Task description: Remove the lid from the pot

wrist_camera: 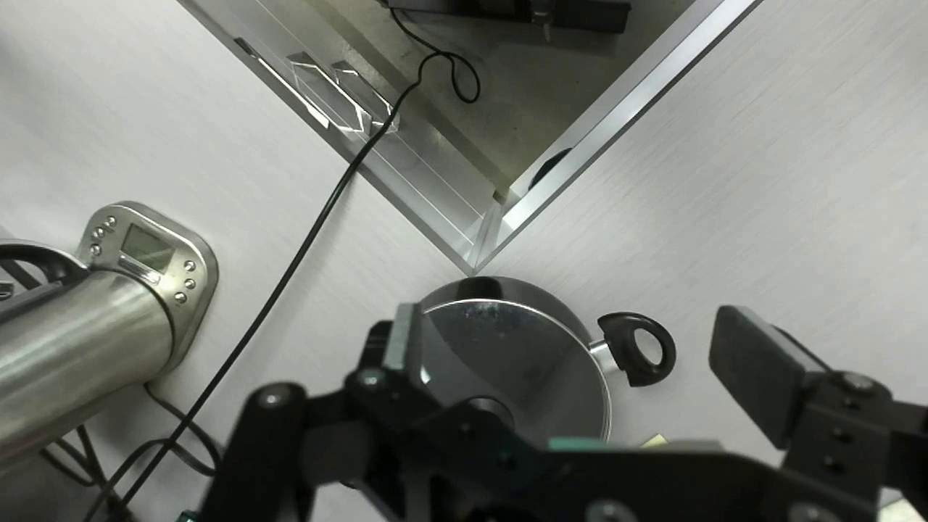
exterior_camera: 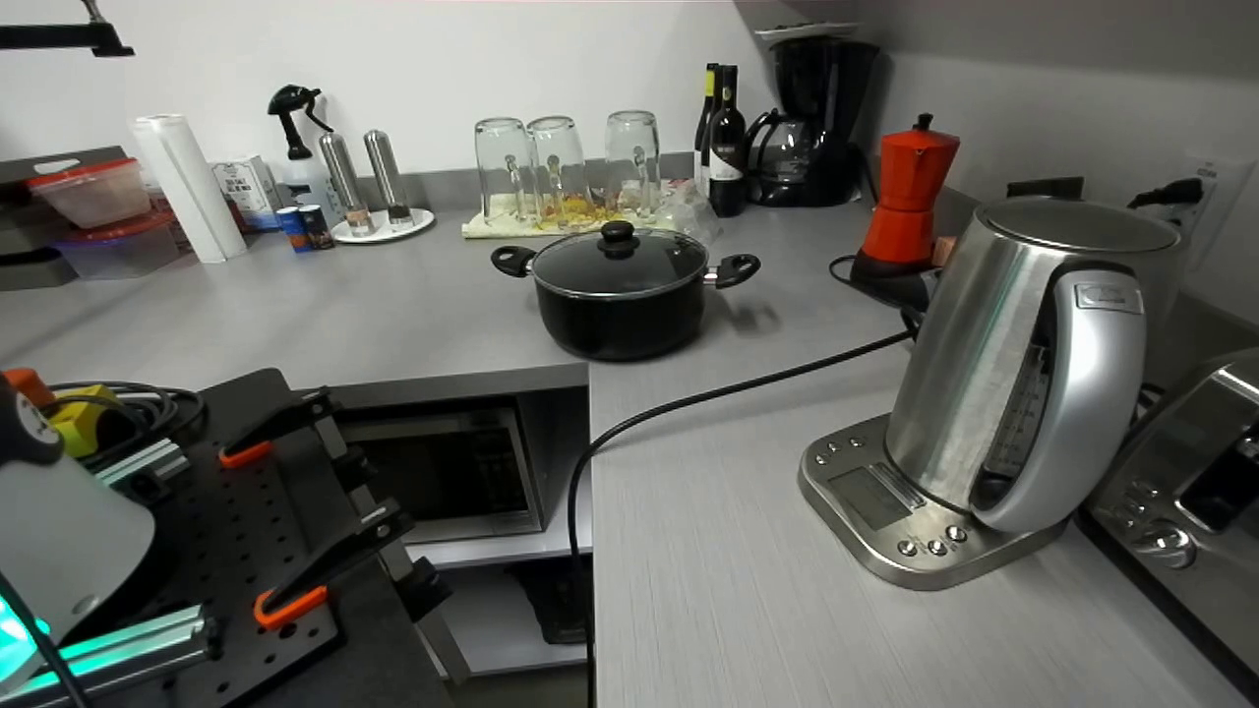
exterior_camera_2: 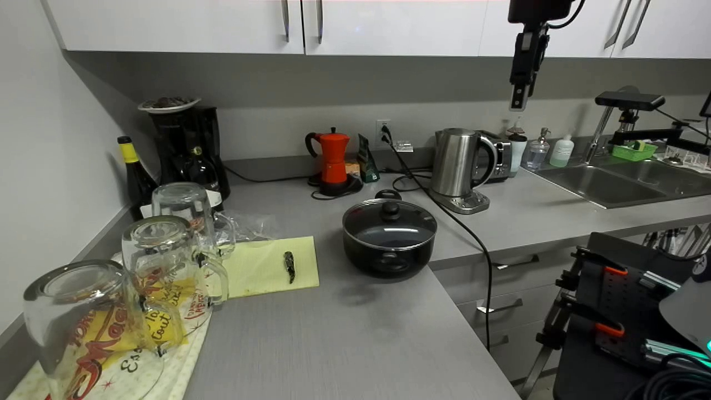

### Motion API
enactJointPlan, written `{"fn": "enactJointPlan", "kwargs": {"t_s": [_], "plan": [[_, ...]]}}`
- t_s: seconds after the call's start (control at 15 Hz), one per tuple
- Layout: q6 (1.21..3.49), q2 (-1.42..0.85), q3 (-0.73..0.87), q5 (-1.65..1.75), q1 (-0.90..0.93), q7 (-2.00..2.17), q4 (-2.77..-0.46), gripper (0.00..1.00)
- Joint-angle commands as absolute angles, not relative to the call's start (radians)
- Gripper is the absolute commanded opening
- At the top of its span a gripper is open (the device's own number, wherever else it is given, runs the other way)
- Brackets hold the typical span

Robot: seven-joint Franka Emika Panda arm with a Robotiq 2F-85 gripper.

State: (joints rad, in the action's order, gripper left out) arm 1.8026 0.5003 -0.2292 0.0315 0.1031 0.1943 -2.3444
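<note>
Countertop (wrist_camera: pixel 761 181) behind, only the wrist view shows the pincer (wrist_camera: pixel 567 335) spread.

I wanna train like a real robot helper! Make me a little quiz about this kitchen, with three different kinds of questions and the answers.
1. True or false: the lid is on the pot.
2. The gripper is: A) shut on the lid, B) open, C) out of sight.
3. How many glass mugs stand upside down?

Key: 1. True. 2. B, the wrist view shows it spread wide. 3. Three.
</note>
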Motion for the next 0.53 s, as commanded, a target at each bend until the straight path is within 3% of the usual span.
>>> {"fn": "enactJointPlan", "kwargs": {"t_s": [0.0, 0.47], "plan": [[1.851, 0.434, -0.179, 0.041, 0.107, 0.118, -2.332, 1.0], [1.972, 0.262, -0.114, 0.084, 0.08, -0.001, -2.302, 1.0]]}}
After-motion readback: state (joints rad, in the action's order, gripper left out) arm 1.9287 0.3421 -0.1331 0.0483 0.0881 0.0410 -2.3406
